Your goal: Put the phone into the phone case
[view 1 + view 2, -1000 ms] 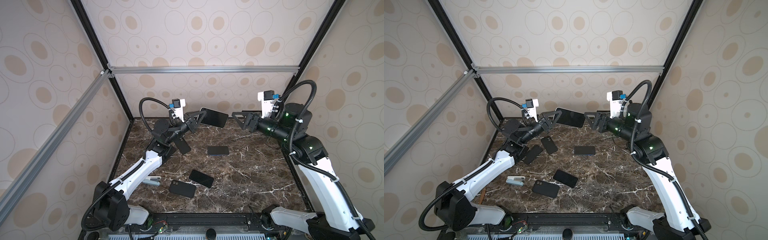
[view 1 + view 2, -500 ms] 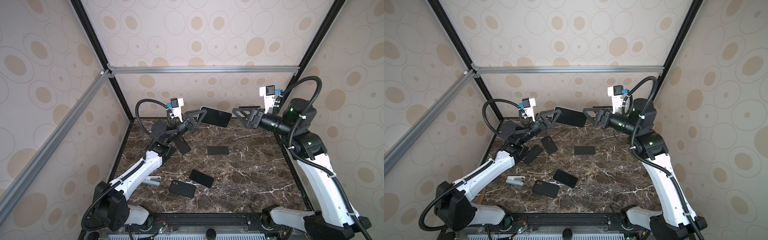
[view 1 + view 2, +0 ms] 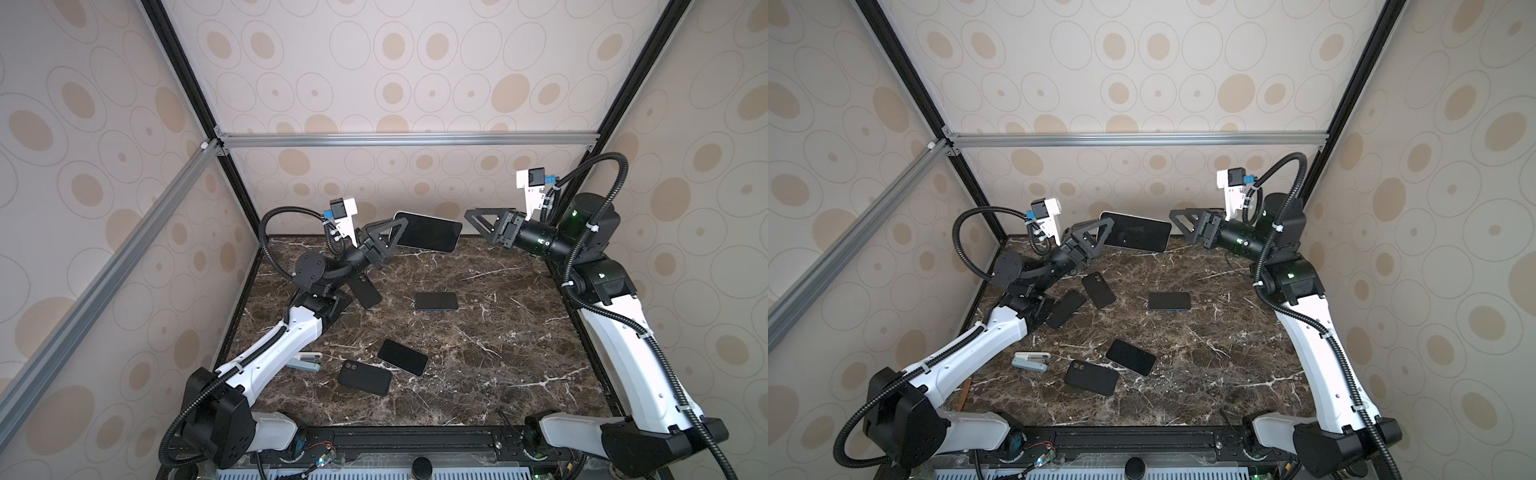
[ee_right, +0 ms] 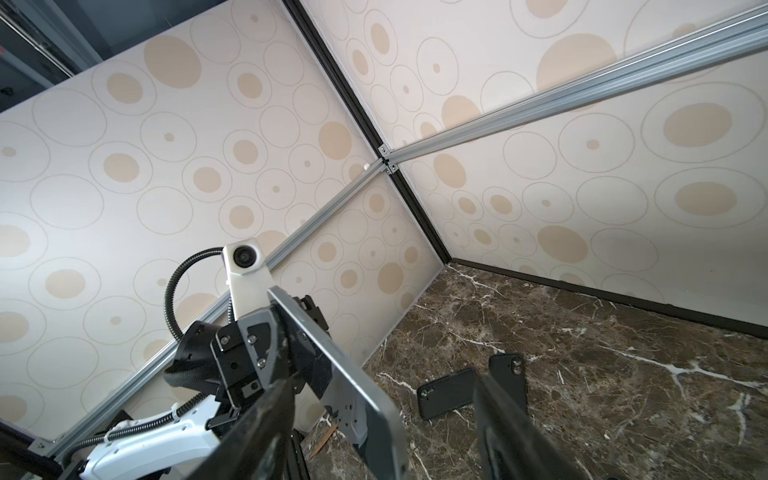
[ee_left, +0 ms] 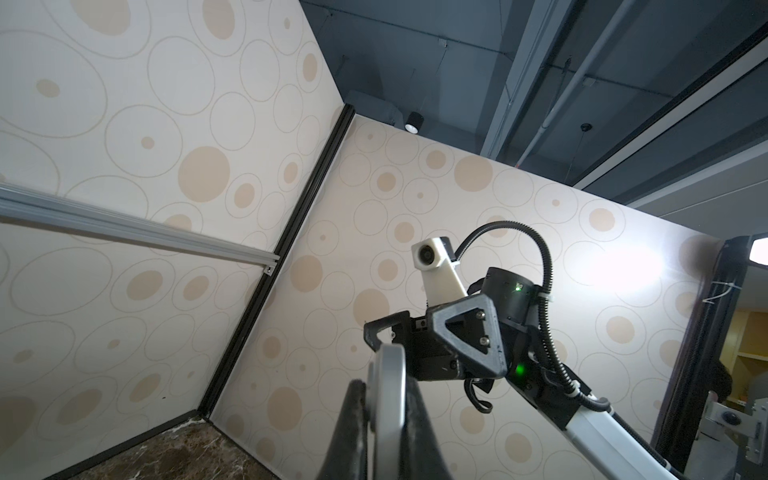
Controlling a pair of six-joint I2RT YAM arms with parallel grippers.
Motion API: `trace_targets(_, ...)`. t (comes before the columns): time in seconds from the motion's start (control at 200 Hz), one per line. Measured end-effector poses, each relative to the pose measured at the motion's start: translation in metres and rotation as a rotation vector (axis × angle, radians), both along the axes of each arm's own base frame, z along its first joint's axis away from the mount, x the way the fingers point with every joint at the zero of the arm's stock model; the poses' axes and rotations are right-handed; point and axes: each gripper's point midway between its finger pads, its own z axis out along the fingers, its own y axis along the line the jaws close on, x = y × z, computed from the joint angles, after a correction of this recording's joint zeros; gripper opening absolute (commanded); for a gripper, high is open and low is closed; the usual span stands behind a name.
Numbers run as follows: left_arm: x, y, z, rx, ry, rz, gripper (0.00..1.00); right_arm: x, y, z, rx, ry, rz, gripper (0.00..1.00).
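Observation:
A black-screened phone (image 3: 428, 232) (image 3: 1136, 232) hangs level in the air over the back of the table. My left gripper (image 3: 398, 228) (image 3: 1105, 229) is shut on its left end. The left wrist view shows the phone's silver edge (image 5: 388, 399) pinched between both fingers (image 5: 353, 419). My right gripper (image 3: 469, 216) (image 3: 1173, 215) is open just off the phone's right end. In the right wrist view the phone (image 4: 365, 399) lies between the spread fingers (image 4: 266, 419) without touching them. Black phone cases lie on the table (image 3: 365, 377) (image 3: 365, 291) (image 3: 1065, 308).
Two more dark phones rest flat on the marble table, one mid-table (image 3: 436, 301) and one nearer the front (image 3: 402, 357). A small grey stapler-like object (image 3: 305, 361) lies beside the left arm. Patterned walls and black frame posts close in the back and sides.
My right gripper has risen a little at the phone's right end and its jaws have narrowed slightly. The left gripper has moved a little to the left, and the phone in it has turned closer to level.

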Motion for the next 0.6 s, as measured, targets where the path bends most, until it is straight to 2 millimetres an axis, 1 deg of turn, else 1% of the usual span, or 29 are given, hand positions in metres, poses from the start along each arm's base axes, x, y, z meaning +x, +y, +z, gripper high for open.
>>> trace_targets(0.15, -0.011, 0.007, 0.017, -0.073, -0.032, -0.031, 0.00, -0.004, 0.007, 0.009, 0.038, -0.026, 0.068, 0.67)
trace_targets(0.355, -0.022, 0.015, 0.031, -0.151, -0.060, -0.072, 0.00, -0.010, 0.015, 0.020, 0.081, -0.067, 0.153, 0.66)
trace_targets(0.51, -0.021, 0.018, 0.031, -0.174, -0.054, -0.072, 0.00, -0.014, 0.021, 0.020, 0.116, -0.074, 0.203, 0.65)
trace_targets(0.6, -0.018, 0.018, 0.027, -0.182, -0.034, -0.065, 0.00, -0.018, 0.031, 0.020, 0.123, -0.079, 0.253, 0.65)
